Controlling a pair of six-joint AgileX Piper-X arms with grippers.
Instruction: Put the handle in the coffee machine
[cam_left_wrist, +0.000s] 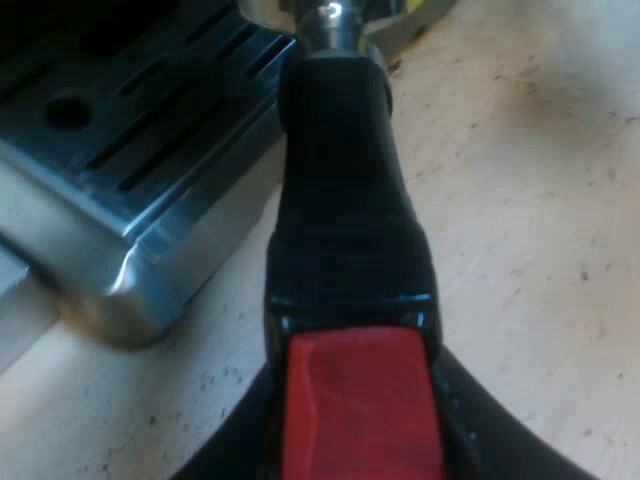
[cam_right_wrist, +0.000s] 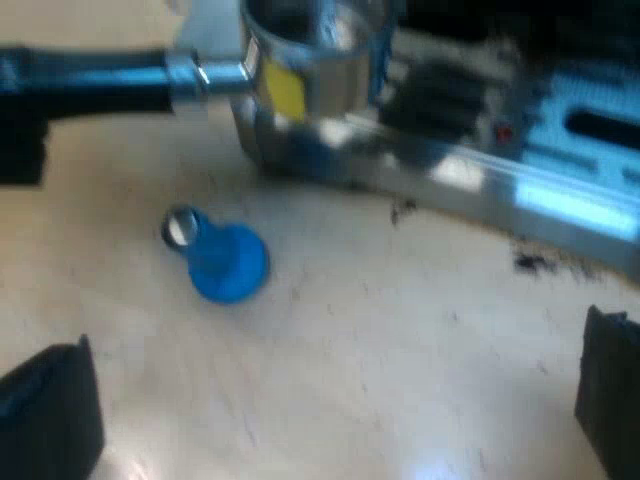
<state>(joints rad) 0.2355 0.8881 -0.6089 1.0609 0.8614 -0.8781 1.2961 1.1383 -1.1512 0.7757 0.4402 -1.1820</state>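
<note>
Left wrist view: pale tabletop (cam_left_wrist: 530, 200) beneath everything, and the espresso machine (cam_left_wrist: 120, 150) showing the corner of its slotted drip tray just beside the load. Next in size, the holder (cam_left_wrist: 335, 25), loose and not yet locked in, its metal end near the tray's corner and its dark handle (cam_left_wrist: 345, 200) running back to a red end. Around that red end, the left tool (cam_left_wrist: 358, 440), clamped with one black finger on each side.

Right wrist view: the same metal basket close by the machine's front corner; resting or lifted, cannot tell. Over the tabletop, the right tool (cam_right_wrist: 325, 400), spread wide and holding nothing. Near the basket but apart from it, a blue tamper (cam_right_wrist: 225, 260) lying on its side. Smallest, dark grounds (cam_right_wrist: 535, 262) scattered by the machine's base.

Probably the carry to the machine's front. Keep the grip firm on the red end and the basket level. Raise it clear of the tray edge, bring it up squarely, then twist to lock. Steer wide of the tamper.
</note>
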